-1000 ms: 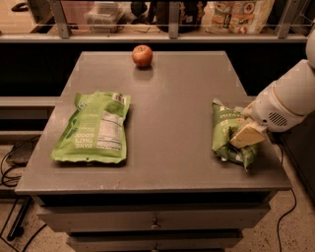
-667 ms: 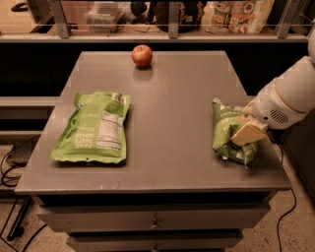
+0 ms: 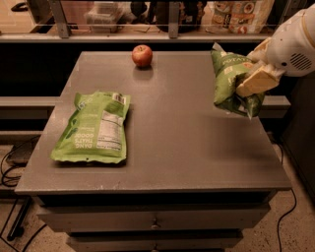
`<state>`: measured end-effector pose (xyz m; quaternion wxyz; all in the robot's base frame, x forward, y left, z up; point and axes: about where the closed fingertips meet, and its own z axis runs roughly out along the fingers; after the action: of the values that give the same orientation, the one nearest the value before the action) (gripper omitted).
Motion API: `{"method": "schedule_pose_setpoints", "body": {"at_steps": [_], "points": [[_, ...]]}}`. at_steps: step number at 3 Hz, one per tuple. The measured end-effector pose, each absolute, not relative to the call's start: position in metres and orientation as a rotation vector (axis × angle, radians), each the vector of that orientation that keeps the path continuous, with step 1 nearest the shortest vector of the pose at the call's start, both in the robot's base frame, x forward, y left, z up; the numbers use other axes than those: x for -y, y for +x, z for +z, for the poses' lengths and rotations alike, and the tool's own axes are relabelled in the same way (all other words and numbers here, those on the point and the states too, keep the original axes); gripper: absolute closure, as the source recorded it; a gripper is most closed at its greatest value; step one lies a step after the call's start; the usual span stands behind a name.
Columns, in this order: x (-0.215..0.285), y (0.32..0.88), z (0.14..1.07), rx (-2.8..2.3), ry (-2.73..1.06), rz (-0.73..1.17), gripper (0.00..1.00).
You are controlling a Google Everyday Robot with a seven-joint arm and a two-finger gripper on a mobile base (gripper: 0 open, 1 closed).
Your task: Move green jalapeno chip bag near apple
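The green jalapeno chip bag [image 3: 230,84] hangs in the air above the table's right side, clear of the top. My gripper [image 3: 252,78] is shut on it, with a tan finger [image 3: 257,81] across its right side. The white arm comes in from the upper right. The apple [image 3: 142,55] sits near the far edge of the table, left of the bag and well apart from it.
A larger lime-green pouch [image 3: 94,129] with a white nutrition label lies flat on the left side of the grey table [image 3: 182,138]. A shelf with packaged goods [image 3: 236,15] runs behind the table. Cables [image 3: 10,162] lie on the floor at left.
The chip bag was lying on the table's right side with my gripper on it. It is now lifted off the surface and carried up and toward the far edge.
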<state>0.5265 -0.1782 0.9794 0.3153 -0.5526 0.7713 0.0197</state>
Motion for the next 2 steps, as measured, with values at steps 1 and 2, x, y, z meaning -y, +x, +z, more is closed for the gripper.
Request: {"method": "schedule_pose_setpoints", "body": {"at_steps": [1,2], "points": [[0.178,0.527,0.979,-2.032,-1.456,0.052,1.0],[0.171,0.542,0.973,-2.019,-1.371,0.076,1.0]]}}
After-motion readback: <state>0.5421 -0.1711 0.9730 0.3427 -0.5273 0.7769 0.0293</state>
